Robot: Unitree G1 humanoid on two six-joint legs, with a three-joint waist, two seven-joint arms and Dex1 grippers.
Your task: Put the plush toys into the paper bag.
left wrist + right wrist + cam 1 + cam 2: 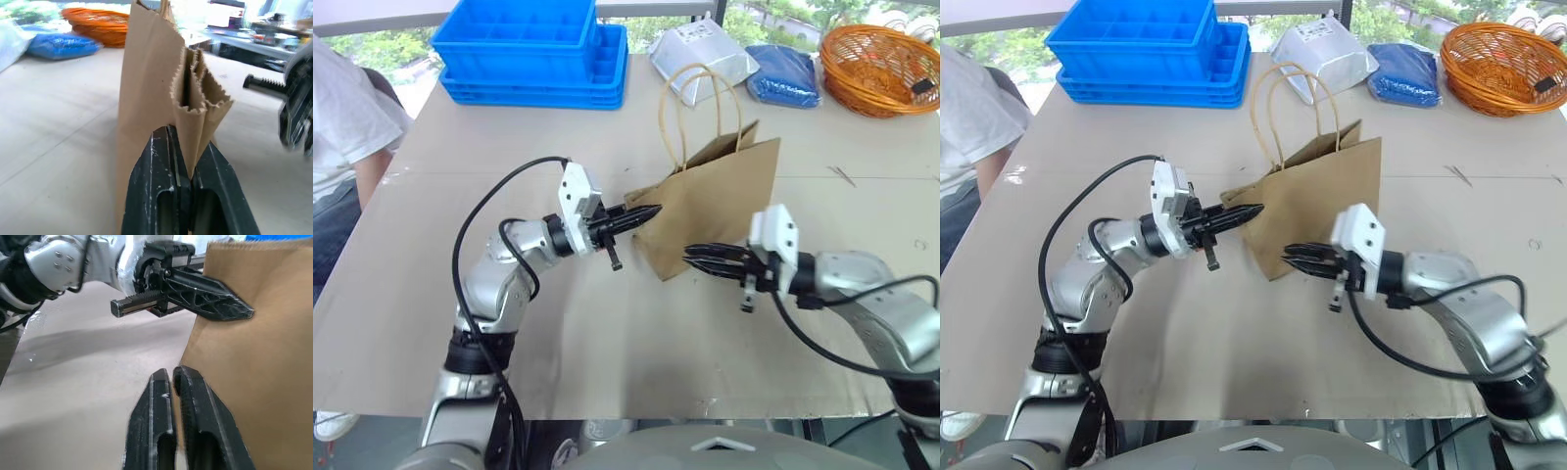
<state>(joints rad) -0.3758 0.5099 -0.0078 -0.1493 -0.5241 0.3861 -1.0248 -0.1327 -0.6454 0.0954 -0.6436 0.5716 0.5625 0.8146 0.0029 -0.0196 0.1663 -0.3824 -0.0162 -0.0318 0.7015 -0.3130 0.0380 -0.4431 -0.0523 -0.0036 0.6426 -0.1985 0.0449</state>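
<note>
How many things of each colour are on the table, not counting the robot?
Blue: 2, crates and packet
Brown: 1, paper bag
Orange: 1, basket
White: 1, pouch
Total: 5

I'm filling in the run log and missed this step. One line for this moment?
left pincer: shut on paper bag edge | right pincer: near-shut, beside bag, holding nothing | bag: upright on table | toys: unseen
</note>
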